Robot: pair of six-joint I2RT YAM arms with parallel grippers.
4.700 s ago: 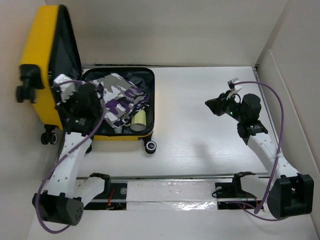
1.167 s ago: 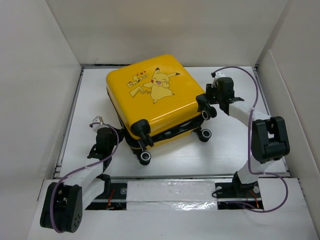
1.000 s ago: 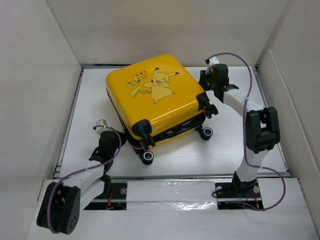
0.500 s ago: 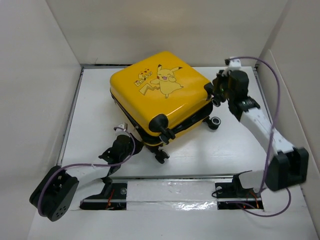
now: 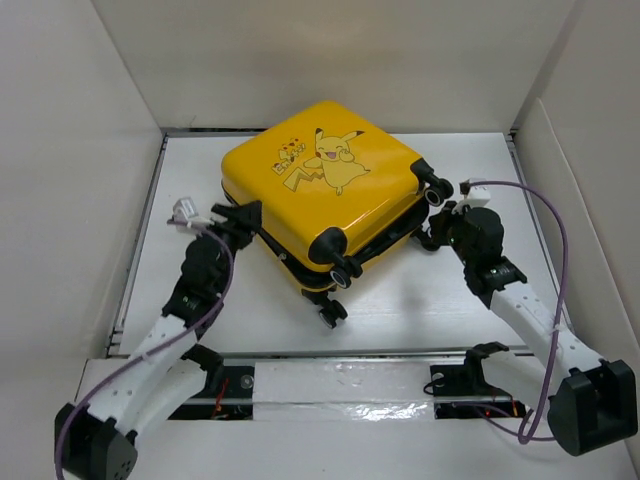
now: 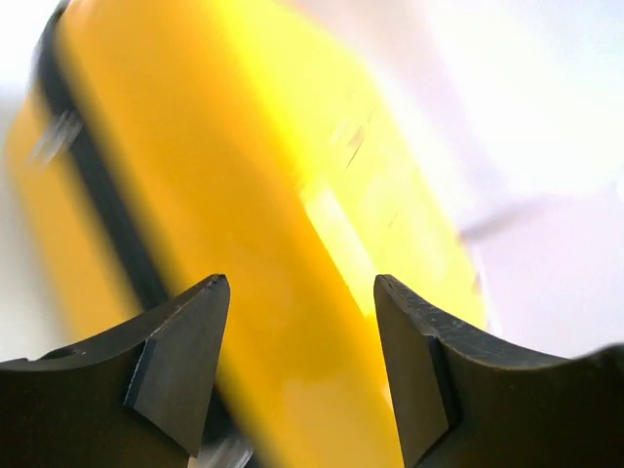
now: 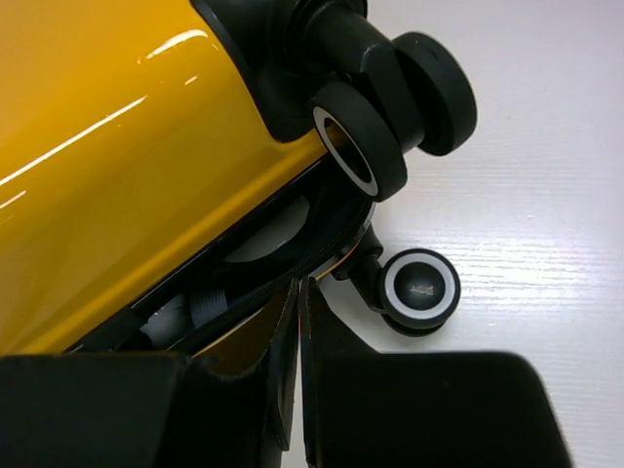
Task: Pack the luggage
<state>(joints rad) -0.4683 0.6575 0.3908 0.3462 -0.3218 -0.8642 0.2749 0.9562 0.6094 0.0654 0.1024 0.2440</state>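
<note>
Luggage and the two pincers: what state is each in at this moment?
luggage: lying flat, lid down, seam gaping at the wheel end, not closed there.
left pincer: open, fingers apart, facing the yellow shell.
right pincer: shut, tips at the seam gap.

The yellow Pikachu-print luggage (image 5: 335,195) lies flat on the table, lid down but slightly agape.
</note>
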